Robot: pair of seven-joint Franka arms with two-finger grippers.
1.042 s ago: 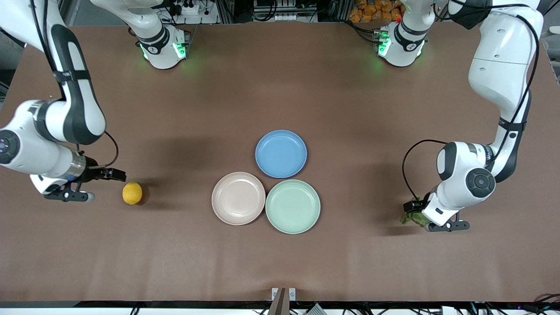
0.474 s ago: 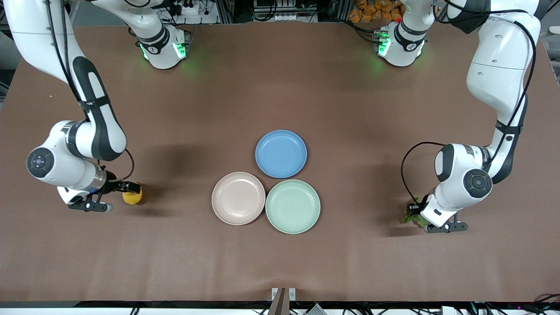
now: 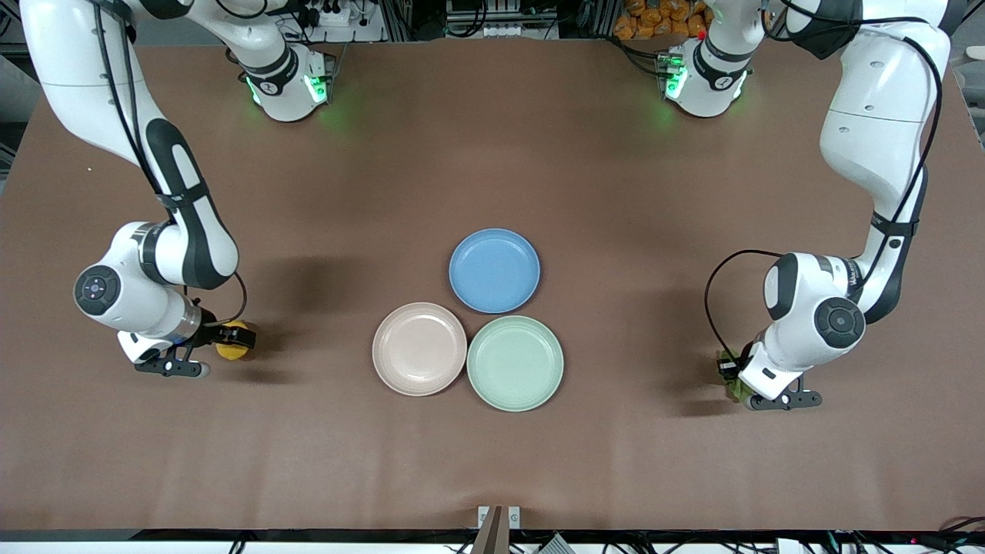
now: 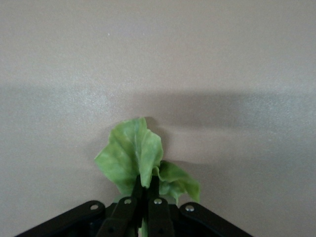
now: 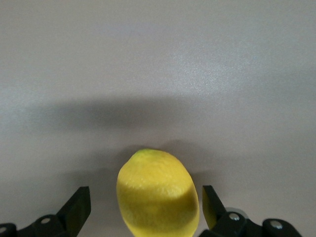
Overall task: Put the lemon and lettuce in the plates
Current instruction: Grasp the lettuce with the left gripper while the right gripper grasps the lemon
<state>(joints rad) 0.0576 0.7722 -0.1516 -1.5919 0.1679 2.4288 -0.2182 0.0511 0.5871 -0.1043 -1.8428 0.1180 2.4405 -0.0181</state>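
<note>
The left end effector (image 4: 143, 205) is down at the tabletop (image 3: 492, 446) toward the left arm's end, its two black fingers (image 4: 129, 207) pinched together on the base of the lettuce (image 4: 136, 155); the left wrist view shows the pale green, wrinkled leaf fanning out from between the closed fingertips and lying on the brown surface, while from the front only a small scrap of green (image 3: 731, 381) shows beside the arm's wrist. The right end effector (image 5: 143, 210) is low at the right arm's end of the tabletop, with its fingers (image 5: 79, 210) spread wide on either side of the lemon (image 5: 158, 195); in the right wrist view a clear gap shows between the left fingertip and the yellow skin, with the right fingertip almost against it, so the fruit sits between them ungripped, resting on the tabletop. From the front the lemon (image 3: 233, 344) is partly covered by the right end effector (image 3: 229, 335). The three plates lie in a cluster near the middle of the tabletop, well apart from both items: the beige-pink plate (image 3: 419, 348) and the mint green plate (image 3: 515, 363) side by side with rims touching, the pink one toward the right arm's end, and the blue plate (image 3: 494, 270) farther from the front camera, just beside the other two. All three plates hold nothing.
</note>
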